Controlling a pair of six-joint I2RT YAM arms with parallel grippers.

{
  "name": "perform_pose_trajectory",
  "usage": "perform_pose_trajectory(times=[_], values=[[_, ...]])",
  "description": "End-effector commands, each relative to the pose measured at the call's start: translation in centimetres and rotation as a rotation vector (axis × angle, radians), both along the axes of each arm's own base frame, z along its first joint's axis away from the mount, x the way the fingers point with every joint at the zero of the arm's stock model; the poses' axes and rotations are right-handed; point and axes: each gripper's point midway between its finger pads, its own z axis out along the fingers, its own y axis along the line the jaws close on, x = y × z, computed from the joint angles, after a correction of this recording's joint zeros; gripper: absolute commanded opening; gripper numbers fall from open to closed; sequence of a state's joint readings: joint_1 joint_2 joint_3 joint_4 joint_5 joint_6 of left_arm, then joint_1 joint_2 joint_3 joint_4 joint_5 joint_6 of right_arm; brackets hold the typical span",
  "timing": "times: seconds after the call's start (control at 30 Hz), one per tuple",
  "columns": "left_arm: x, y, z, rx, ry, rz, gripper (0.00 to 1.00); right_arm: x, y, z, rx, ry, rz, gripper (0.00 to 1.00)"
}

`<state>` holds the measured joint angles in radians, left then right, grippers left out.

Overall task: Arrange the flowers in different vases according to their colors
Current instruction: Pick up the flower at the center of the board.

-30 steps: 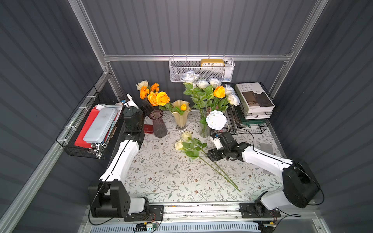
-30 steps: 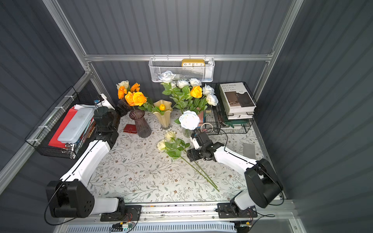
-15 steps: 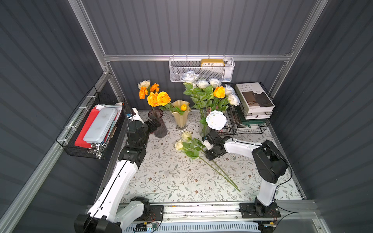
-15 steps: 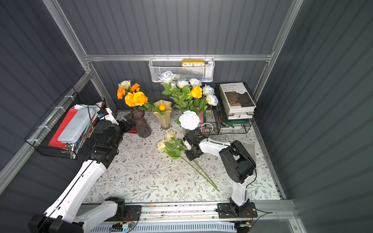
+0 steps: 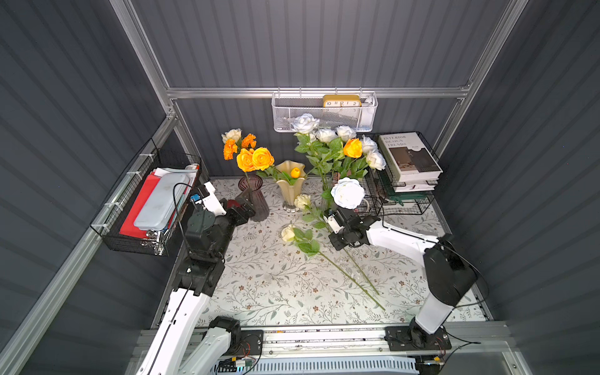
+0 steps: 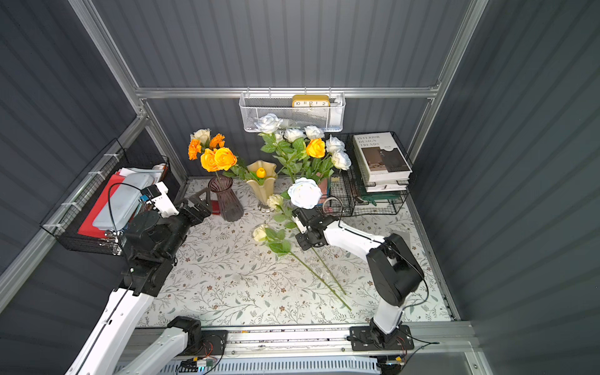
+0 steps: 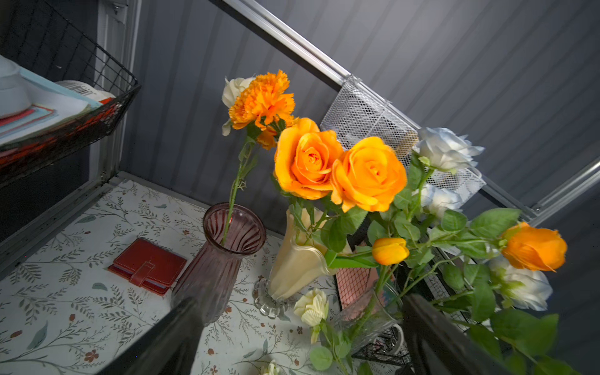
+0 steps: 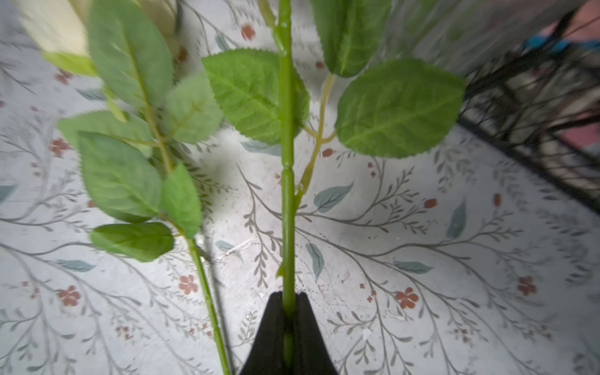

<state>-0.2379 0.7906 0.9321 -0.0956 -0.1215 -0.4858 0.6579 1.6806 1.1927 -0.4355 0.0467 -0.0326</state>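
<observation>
**Top views.** Three vases stand along the far edge: the purple vase (image 5: 259,207) on the left, the cream vase (image 5: 290,188) in the middle, and the clear vase (image 5: 325,186) on the right, mostly hidden by foliage. Six white roses (image 6: 304,193) are countable above the clear vase, with one orange rose (image 6: 315,147) among them. Two cream roses lie on the tablecloth (image 5: 276,285), the far rose (image 5: 302,201) and the near rose (image 5: 288,232), their stems running near-right. The right gripper (image 5: 337,238) sits on the far rose's stem, just right of the near rose's leaves. The left gripper (image 5: 245,204) is spread wide and holds nothing, just left of the purple vase.

**Left wrist.** The purple vase carries two marigolds (image 7: 263,97) and one cream bloom (image 7: 235,89). A red wallet (image 7: 146,266) lies flat beside that vase.

**Right wrist.** The jaws are pinched tight on one green stem (image 8: 287,194). The second stem (image 8: 204,292) lies just beside it, untouched.
</observation>
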Motion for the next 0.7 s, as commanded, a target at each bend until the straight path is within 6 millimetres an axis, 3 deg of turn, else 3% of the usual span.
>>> perform_pose_trajectory(times=[0.0, 0.07, 0.2, 0.27, 0.4, 0.53, 0.67], values=[[-1.5, -2.0, -0.7, -0.011, 0.015, -0.131, 0.99, -0.7, 1.7, 3.7, 0.022, -0.086, 0.073, 0.0], [-3.1, -1.8, 0.2, -0.029, -0.012, -0.14, 0.99, -1.8, 3.0, 5.5, 0.063, -0.111, 0.116, 0.0], [-7.0, -0.3, 3.8, -0.028, -0.121, -0.113, 0.99, -5.2, 5.4, 7.1, 0.107, -0.098, 0.197, 0.0], [-8.8, -1.9, 5.2, 0.011, -0.154, -0.226, 0.99, -6.7, 7.0, 8.3, 0.157, -0.111, 0.223, 0.0], [-11.5, -5.4, 5.0, 0.013, -0.119, -0.474, 0.99, -9.0, 10.5, 11.9, 0.306, -0.182, 0.281, 0.0], [-16.4, -6.6, 6.1, -0.002, -0.169, -0.633, 0.99, -10.4, 12.6, 15.8, 0.396, -0.247, 0.313, 0.0], [-18.4, -7.0, 4.9, -0.048, -0.131, -0.701, 0.99, -11.1, 14.4, 20.8, 0.5, -0.331, 0.348, 0.0]])
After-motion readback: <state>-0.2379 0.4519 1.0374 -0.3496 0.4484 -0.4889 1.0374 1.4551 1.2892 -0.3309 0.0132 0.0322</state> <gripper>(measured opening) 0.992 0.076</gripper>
